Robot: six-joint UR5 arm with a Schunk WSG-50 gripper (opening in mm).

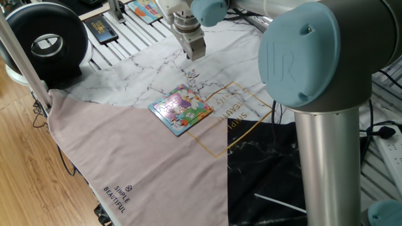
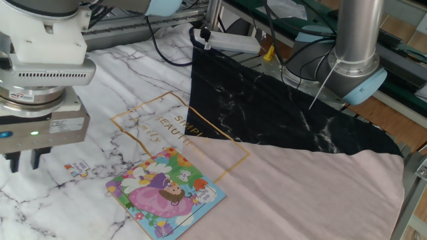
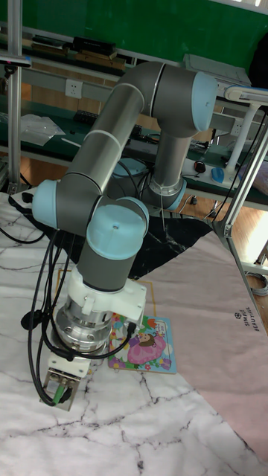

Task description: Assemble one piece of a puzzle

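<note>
The puzzle (image 1: 182, 110), a small square pastel cartoon board with a thin blue rim, lies flat on the marble-print cloth; it also shows in the other fixed view (image 2: 165, 193) and the tall view (image 3: 145, 346). A small loose piece (image 1: 191, 76) rests on the cloth just beyond the board, also visible in the other fixed view (image 2: 78, 167). My gripper (image 1: 193, 55) hangs above the cloth, away from that piece. Its fingers (image 2: 13, 162) stand slightly apart with nothing between them. In the tall view the gripper (image 3: 59, 394) sits left of the board.
A black round device (image 1: 44, 41), a dark card (image 1: 100, 28) and an orange-edged picture board (image 1: 147, 9) sit at the far side. Pink cloth (image 1: 144, 163) and black cloth (image 2: 280, 107) cover the near part. The arm's base column (image 1: 326, 163) stands at the right.
</note>
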